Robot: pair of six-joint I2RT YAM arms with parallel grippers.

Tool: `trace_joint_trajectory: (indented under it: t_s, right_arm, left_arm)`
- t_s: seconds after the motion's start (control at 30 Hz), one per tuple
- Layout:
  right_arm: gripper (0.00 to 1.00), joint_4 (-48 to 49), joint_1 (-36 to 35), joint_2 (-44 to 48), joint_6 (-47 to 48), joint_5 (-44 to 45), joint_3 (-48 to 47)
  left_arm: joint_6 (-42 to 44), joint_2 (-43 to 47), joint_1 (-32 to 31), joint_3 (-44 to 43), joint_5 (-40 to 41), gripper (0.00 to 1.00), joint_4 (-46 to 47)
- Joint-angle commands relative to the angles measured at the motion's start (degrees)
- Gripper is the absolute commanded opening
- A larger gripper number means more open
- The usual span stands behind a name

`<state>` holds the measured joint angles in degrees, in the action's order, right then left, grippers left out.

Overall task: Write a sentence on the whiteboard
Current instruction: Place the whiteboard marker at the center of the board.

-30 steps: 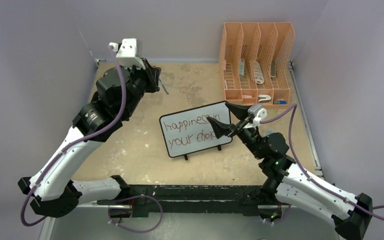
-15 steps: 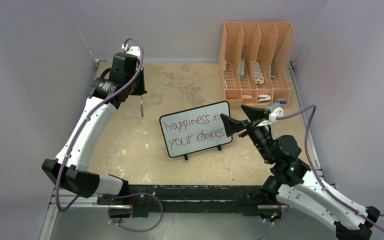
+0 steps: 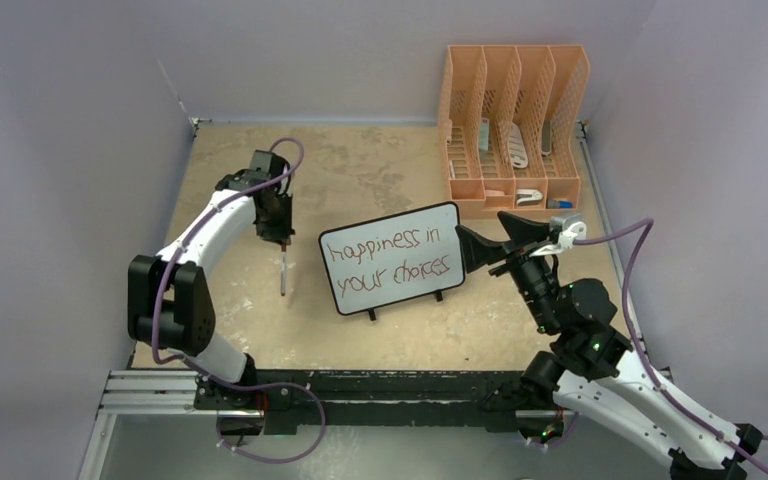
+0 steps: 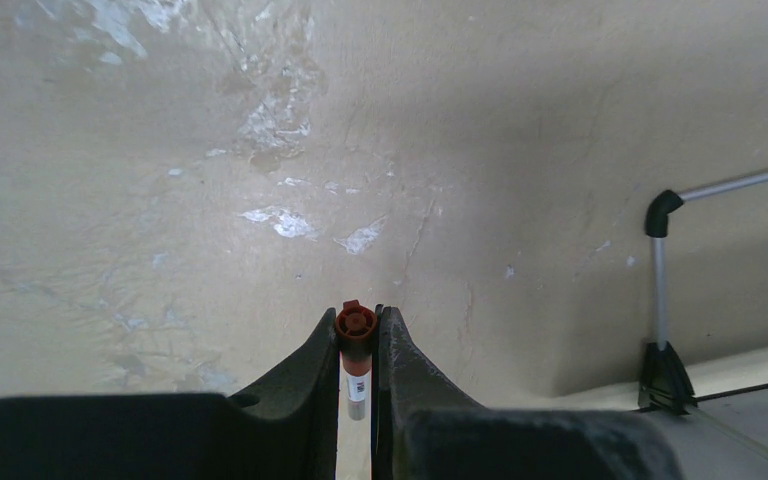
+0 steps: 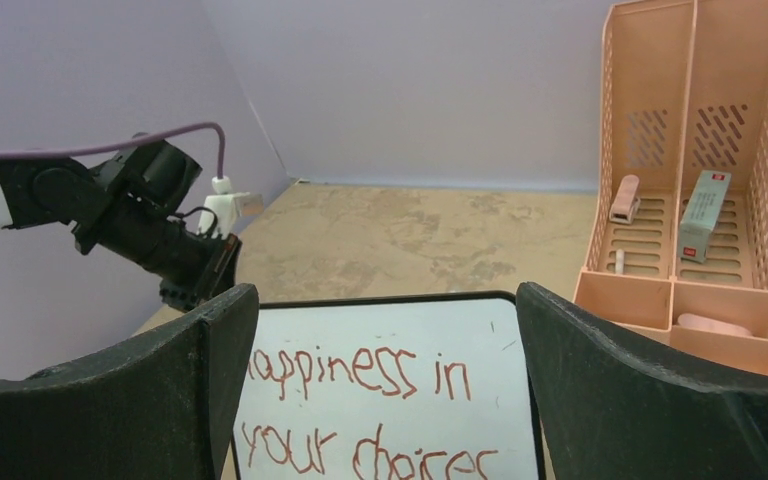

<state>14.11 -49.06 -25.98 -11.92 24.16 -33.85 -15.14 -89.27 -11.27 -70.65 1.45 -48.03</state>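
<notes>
While left fingers pinch marker, right fingers gape wide beside whiteboard edge.

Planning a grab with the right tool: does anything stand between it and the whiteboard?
Nothing visible does. The open right tool sits right at the whiteboard's right edge, facing it; the orange rack stands farther back, off that line.

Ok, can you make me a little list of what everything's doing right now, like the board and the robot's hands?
board: standing on its feet, middle of the table
writing: red-brown, two lines, "happiness in your choices"
left fingers: shut on a marker, left of the board, not touching it
right fingers: wide open, holding nothing, by the board's right edge
rack: orange, back right corner
</notes>
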Motion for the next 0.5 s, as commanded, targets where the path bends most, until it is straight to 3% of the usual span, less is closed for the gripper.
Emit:
trace_joint_trajectory:
  t_s: [0.0,0.13,0.47]
  right_arm:
    - [0.99,0.7,0.1,-0.7,-0.6,1.2,-1.6]
    - [0.99,0.7,0.1,-1.3,-0.4,1.4,-1.8]
    - [0.99,0.1,0.1,-2.3,-0.5,2.1,-1.4]
  left_arm:
    - [1.3,-1.8,0.9,3.1,-2.3,0.00,6.3]
    - [1.0,-4.0,0.9,6.7,-2.7,0.04,9.7]
    - [1.4,-6.0,0.9,10.8,-0.1,0.36,12.9]
